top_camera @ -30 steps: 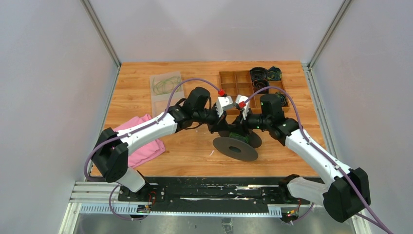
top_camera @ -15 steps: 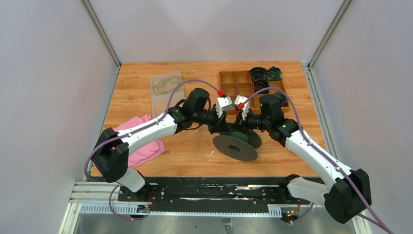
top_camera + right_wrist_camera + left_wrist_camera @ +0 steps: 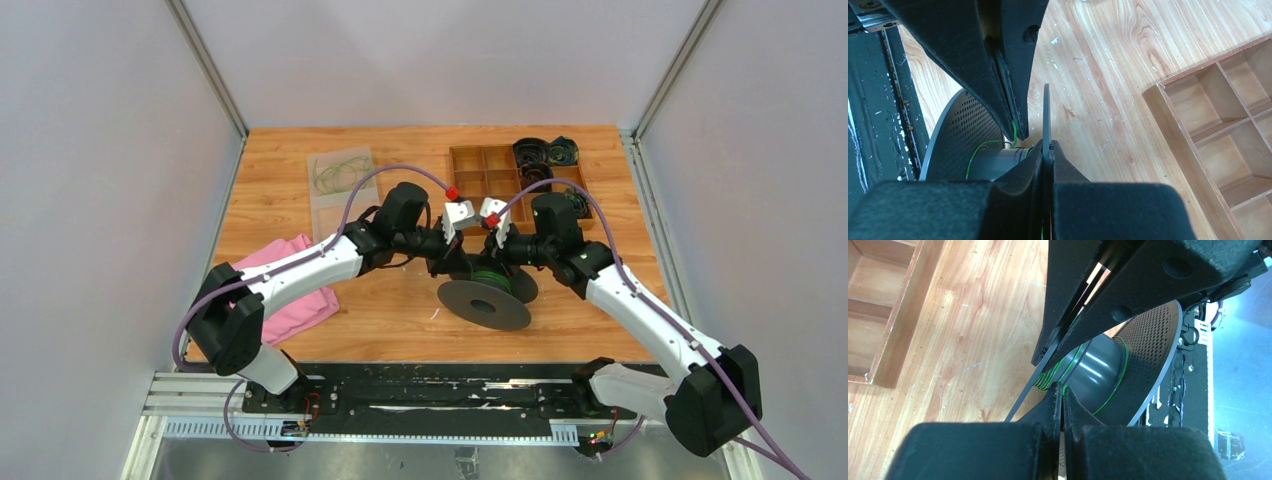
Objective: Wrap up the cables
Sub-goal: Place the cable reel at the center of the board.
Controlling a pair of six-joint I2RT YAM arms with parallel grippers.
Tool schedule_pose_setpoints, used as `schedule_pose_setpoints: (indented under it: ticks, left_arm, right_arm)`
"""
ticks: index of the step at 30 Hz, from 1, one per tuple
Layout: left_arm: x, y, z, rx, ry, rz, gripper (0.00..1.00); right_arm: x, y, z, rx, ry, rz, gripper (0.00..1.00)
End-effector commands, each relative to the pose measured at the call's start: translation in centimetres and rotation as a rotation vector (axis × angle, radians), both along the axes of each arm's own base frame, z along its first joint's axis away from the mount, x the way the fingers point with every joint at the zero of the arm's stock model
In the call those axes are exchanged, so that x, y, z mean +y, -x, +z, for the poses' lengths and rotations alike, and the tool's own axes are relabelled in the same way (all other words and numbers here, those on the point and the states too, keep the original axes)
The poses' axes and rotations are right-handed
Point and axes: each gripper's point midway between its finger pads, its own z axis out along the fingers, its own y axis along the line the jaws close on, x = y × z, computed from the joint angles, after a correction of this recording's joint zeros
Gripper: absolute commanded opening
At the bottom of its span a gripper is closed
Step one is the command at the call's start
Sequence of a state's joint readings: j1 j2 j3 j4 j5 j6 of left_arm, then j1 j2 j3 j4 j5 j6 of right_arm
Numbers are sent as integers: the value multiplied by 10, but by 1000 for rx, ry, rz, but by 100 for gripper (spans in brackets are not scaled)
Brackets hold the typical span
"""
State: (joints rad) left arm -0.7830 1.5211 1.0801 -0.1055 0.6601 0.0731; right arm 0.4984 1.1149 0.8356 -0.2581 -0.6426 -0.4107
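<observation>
Reaching in from either side, both arms hung bent over the black spool, which stood tilted on the wooden table with its perforated flange toward the bases.

Left arm: elbow bent, forearm angled in from the spool's left, wrist about level. The left gripper sat at the hub, fingers pressed together, with a green strand of the cable running into the pinch. More turns of it lay around the grey hub, bunched against the far flange.

Right arm: mirrored pose from the spool's right. The right gripper was clamped on the thin edge of that far flange, seen edge-on between its pads. The two sets of tips sat just beside each other.

Beyond the spool lay a wooden compartment tray, with coils of dark cable in its right-hand compartments. Beyond and left of the spool was a clear bag of green coils, and left of the spool a pink cloth.
</observation>
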Motion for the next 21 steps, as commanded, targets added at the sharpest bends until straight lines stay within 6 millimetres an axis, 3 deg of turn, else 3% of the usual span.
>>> schedule_pose_setpoints:
  ticks: [1, 12, 21]
  left_arm:
    - [-6, 7, 1, -10, 21, -24, 0]
    - [-2, 2, -1, -30, 13, 13, 0]
    - [-6, 2, 8, -31, 37, 6, 0]
  right_arm:
    - [11, 20, -6, 36, 28, 103, 1]
    - [6, 23, 5, 27, 67, 125, 37]
    - [-6, 18, 5, -16, 109, 74, 42]
